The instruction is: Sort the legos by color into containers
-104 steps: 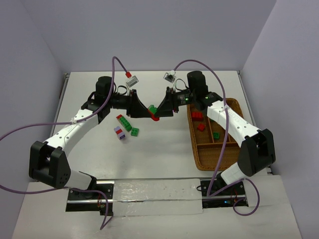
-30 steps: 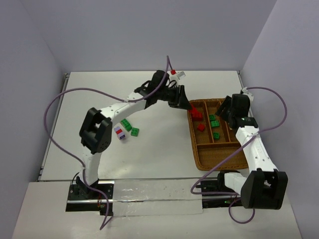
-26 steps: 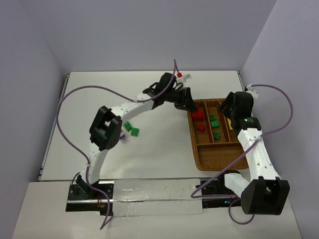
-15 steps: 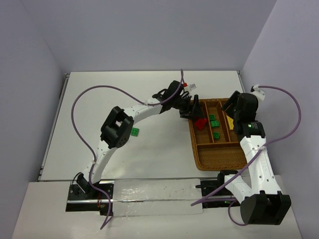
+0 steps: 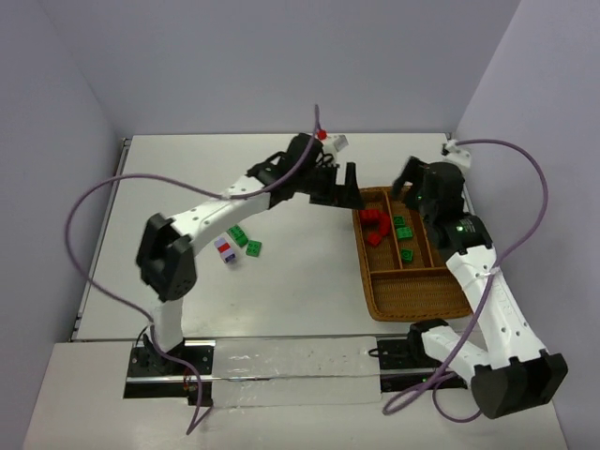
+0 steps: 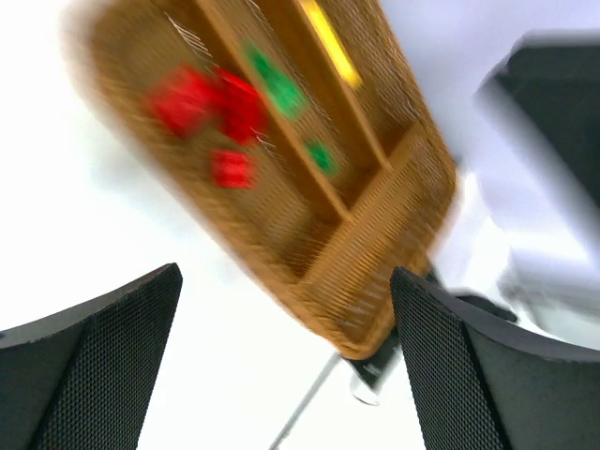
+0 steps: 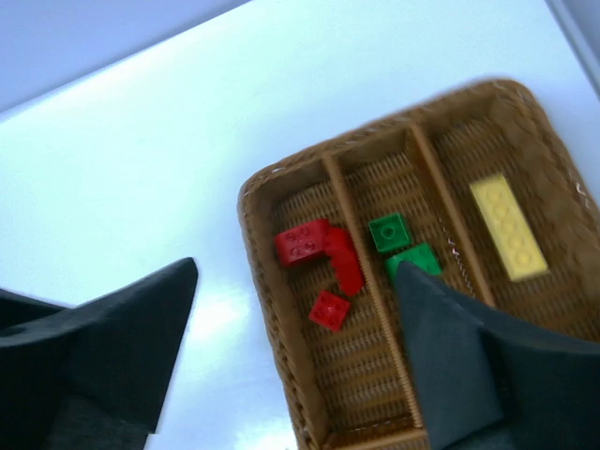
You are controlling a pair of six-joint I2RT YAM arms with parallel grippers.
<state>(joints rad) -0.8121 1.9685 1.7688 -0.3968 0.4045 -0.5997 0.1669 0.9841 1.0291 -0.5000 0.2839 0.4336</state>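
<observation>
Legos (image 5: 375, 223) are pictured partly sorted. Over the 11 o'clock corner of the wicker tray (image 5: 367, 281), the left gripper (image 5: 347, 192) is spread wide and empty. The right gripper (image 7: 298, 272), likewise parted with nothing held, is poised over its 12 o'clock end. Red bricks (image 7: 319, 258) are gathered in the 9 o'clock compartment, green bricks (image 5: 404, 231) in the middle, a yellow plate (image 7: 508, 228) at 3 o'clock. Two loose green bricks (image 5: 239, 235) and a purple-and-white stack (image 5: 225, 250) are left on the table (image 5: 169, 187), at 9 o'clock from the tray.
</observation>
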